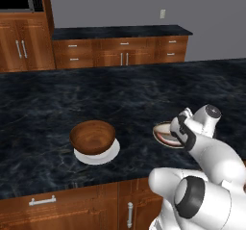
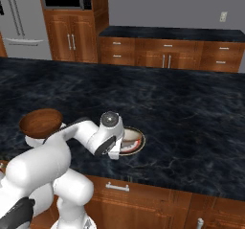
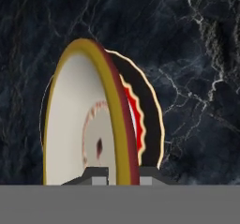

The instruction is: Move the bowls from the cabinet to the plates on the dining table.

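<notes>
The cream bowl (image 3: 79, 120) is in my grip, its tan rim pinched between my two fingertips (image 3: 99, 175), with my gripper (image 3: 119, 176) closed narrow on that thin edge, so from my hand camera the bowl stands up on its side like a wheel. A rim pinch is the sensible hold here, I'd say: the bowl is shallow and wide, and the edge is the one part my fingers can close around. Right behind it lies the patterned plate (image 3: 150, 110), dark with a pale scalloped edge and a flash of red toward its middle, and the bowl overlaps most of it, which tells me I'm lined up over the target. From the base cameras my gripper (image 1: 180, 130) is low over that plate (image 2: 136, 142) on the near side of the dining table (image 1: 144, 99); whether the bowl already touches the plate I cannot tell. Off to one side, well apart, the brown wooden bowl (image 1: 92, 136) already sits on its white plate (image 1: 108, 156), centred, so that half looks done. What's left, in my judgement, is setting this one down flat and letting go gently, since a tilted release could leave it rocking off centre.
</notes>
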Controlling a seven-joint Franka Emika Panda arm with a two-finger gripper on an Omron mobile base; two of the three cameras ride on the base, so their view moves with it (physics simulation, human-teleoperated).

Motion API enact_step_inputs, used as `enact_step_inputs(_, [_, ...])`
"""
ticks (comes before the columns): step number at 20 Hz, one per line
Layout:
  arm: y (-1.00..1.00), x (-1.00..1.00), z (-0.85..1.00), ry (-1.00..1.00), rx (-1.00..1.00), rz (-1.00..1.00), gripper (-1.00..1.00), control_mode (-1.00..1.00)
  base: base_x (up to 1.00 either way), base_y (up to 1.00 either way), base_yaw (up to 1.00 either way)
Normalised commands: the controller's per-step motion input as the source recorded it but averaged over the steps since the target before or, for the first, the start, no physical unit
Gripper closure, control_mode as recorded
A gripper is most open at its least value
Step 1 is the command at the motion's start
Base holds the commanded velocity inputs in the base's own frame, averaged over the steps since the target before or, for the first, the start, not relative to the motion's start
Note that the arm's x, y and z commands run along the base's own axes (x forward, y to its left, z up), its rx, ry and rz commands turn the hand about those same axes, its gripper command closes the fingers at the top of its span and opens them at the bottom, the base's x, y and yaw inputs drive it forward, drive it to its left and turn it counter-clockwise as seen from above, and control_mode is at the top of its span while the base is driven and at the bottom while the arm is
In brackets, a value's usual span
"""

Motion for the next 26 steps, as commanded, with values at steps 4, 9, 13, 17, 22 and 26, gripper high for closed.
enact_step_inputs(4, [0.0,0.0,-0.05,0.03,0.1,0.0,-1.0,-1.0,0.0,0.0,0.0])
enact_step_inputs(9, [-0.08,0.0,-0.01,0.0,0.15,0.0,-1.0,-1.0,0.0,0.0,0.0])
enact_step_inputs(13, [0.0,-0.02,-0.01,0.0,0.1,0.0,-1.0,-1.0,0.0,0.0,0.0])
enact_step_inputs(17, [-0.07,-0.12,-0.1,0.03,0.07,0.0,-1.0,-1.0,0.0,0.0,0.0])
enact_step_inputs(22, [-0.08,-0.49,-0.1,0.06,0.02,-0.01,-1.0,-1.0,0.0,0.0,0.0])
enact_step_inputs(26, [-0.04,-0.55,0.0,0.06,0.0,-0.01,-1.0,-1.0,0.0,0.0,0.0])
